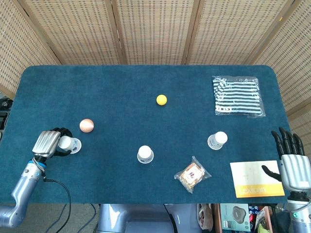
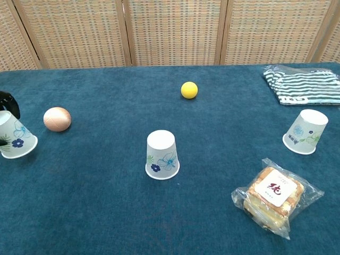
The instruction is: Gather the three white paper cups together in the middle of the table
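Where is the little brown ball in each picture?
Head view: the brown ball lies at the left, just up and right of the left hand and its cup.
Chest view: far left, right of that cup.
Shared landmark: the yellow ball.

Yellow ball [image 1: 161, 100], brown ball [image 1: 86, 125], snack packet [image 1: 192, 174], striped bag [image 1: 238, 95].

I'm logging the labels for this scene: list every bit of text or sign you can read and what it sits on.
A red character on the white label of the wrapped snack: too stylised to read with certainty.
Pale lettering on the orange strip of the card near the right hand: too blurred to read.
Paper cups: blue flower prints, with small dark lettering on the right one: too small to read.
Striped packet: no readable text.
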Motion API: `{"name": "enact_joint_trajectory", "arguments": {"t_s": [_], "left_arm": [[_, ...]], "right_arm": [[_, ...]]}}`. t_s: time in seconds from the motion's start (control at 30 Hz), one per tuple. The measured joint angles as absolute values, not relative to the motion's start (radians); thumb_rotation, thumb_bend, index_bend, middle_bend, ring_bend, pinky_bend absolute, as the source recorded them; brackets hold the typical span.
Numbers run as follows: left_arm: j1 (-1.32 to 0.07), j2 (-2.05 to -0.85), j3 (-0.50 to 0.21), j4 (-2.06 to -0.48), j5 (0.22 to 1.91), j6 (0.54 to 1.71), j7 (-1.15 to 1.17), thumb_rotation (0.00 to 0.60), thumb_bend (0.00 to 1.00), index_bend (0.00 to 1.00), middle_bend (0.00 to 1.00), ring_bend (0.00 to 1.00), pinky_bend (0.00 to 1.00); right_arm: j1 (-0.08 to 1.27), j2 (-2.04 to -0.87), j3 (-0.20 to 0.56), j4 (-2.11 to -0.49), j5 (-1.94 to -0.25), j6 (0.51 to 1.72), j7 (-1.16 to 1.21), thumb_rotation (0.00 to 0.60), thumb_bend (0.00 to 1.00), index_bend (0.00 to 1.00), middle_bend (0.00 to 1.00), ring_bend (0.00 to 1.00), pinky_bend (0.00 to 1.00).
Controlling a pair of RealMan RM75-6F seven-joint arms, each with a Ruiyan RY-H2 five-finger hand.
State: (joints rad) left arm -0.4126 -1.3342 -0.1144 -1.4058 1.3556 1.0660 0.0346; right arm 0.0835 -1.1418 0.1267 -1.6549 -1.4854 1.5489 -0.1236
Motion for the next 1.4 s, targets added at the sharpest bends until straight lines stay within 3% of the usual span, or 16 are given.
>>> {"name": "enact_joint_trajectory", "arguments": {"t_s": [0.2, 0.33, 0.63, 1.1, 1.17, 1.27, 1.33, 1.4], "left_arm": [[-0.445, -1.292, -0.112, -1.588, 1.432, 1.088, 0.108, 0.6, 0.18, 0.44, 0.41, 0.35, 0.48], [-0.511, -1.304, -0.126, -1.648, 1.417, 1.026, 0.204, 0.6, 0.18, 0.44, 0.41, 0.35, 0.48], [-0.641, -1.447, -0.157, -1.606, 1.283, 0.896, 0.348, 0.6, 0.18, 0.44, 0.41, 0.35, 0.46], [-0.727, -1.559, -0.147, -1.556, 1.193, 0.866, 0.464, 0.6, 0.18, 0.44, 0.4, 0.35, 0.46], [-0.731, -1.564, -0.138, -1.559, 1.191, 0.869, 0.47, 0.6, 0.18, 0.38, 0.37, 0.33, 0.46], [-0.734, -1.559, -0.129, -1.575, 1.185, 0.868, 0.47, 0.6, 0.18, 0.06, 0.13, 0.15, 0.37], [-0.734, -1.549, -0.125, -1.592, 1.176, 0.865, 0.466, 0.6, 0.18, 0.0, 0.02, 0.05, 0.31], [-0.732, -1.542, -0.122, -1.605, 1.174, 0.871, 0.462, 0.6, 0.18, 0.0, 0.0, 0.01, 0.23]], "right_arm": [[0.084, -1.141, 0.126, -1.656, -1.485, 1.547, -0.122, 0.6, 0.0, 0.0, 0.0, 0.0, 0.0], [0.083, -1.139, 0.127, -1.658, -1.482, 1.547, -0.112, 0.6, 0.0, 0.0, 0.0, 0.0, 0.0], [0.085, -1.133, 0.13, -1.653, -1.47, 1.537, -0.088, 0.6, 0.0, 0.0, 0.0, 0.0, 0.0], [0.088, -1.126, 0.135, -1.643, -1.454, 1.525, -0.058, 0.6, 0.0, 0.0, 0.0, 0.0, 0.0], [0.088, -1.126, 0.134, -1.644, -1.456, 1.526, -0.058, 0.6, 0.0, 0.0, 0.0, 0.0, 0.0], [0.087, -1.125, 0.134, -1.646, -1.457, 1.526, -0.056, 0.6, 0.0, 0.0, 0.0, 0.0, 0.0], [0.087, -1.124, 0.134, -1.647, -1.456, 1.526, -0.056, 0.6, 0.0, 0.0, 0.0, 0.0, 0.0], [0.088, -1.123, 0.134, -1.647, -1.455, 1.525, -0.057, 0.6, 0.0, 0.0, 0.0, 0.0, 0.0]]}}
